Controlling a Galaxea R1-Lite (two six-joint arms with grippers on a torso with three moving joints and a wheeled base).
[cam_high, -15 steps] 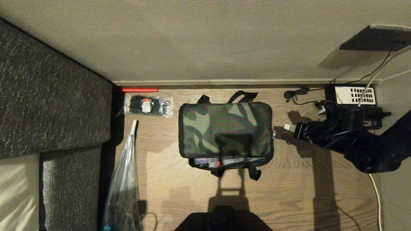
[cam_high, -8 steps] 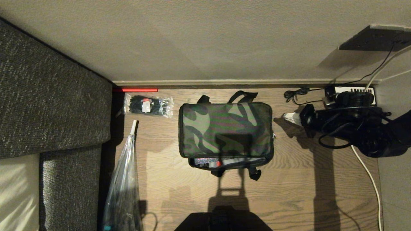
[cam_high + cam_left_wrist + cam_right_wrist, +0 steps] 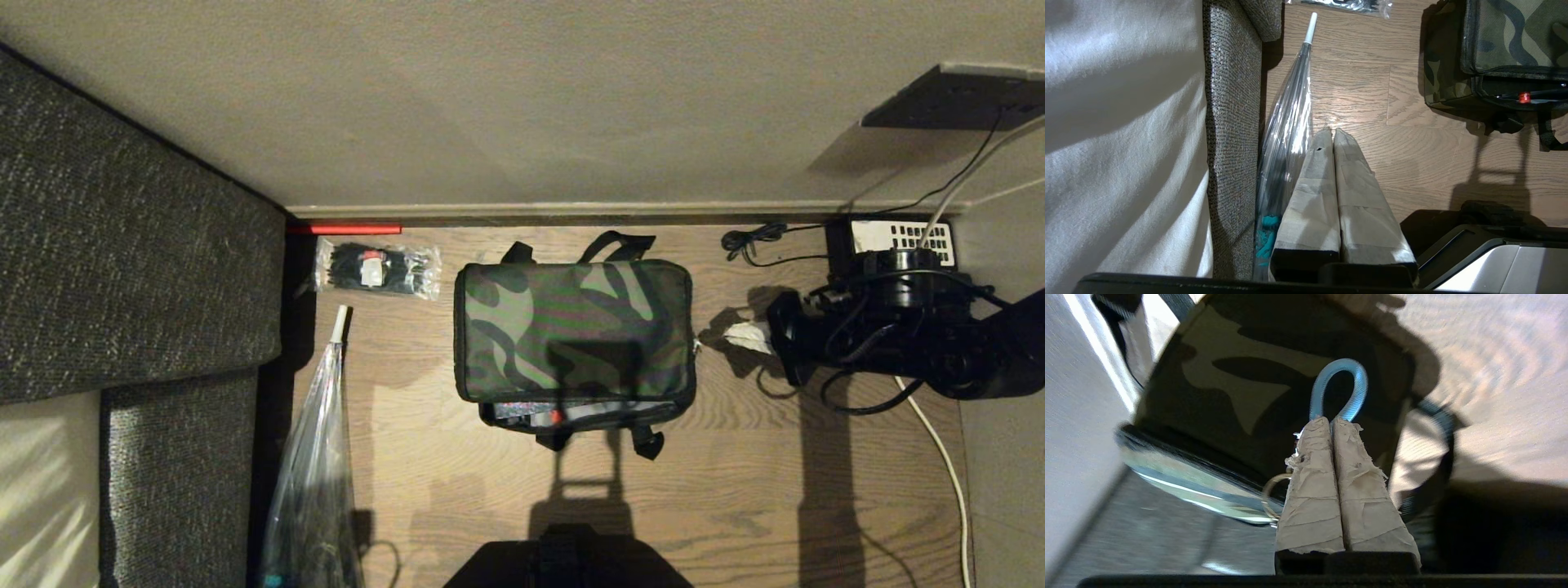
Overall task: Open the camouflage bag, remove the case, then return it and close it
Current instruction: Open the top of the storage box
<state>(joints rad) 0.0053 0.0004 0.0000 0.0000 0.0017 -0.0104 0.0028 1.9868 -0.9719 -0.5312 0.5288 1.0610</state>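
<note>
Camouflage bag [image 3: 574,329]: we see our right gripper [image 3: 744,334] level at its end, jaws pressed together just short of the blue loop [image 3: 1338,390].

My head camera looks straight down on the floor [image 3: 735,490] and the camouflage bag [image 3: 571,327]. My left wrist camera looks down from high beside the sofa [image 3: 1233,122], sharing the bag's corner. My right wrist camera sits close against the bag's end.
</note>
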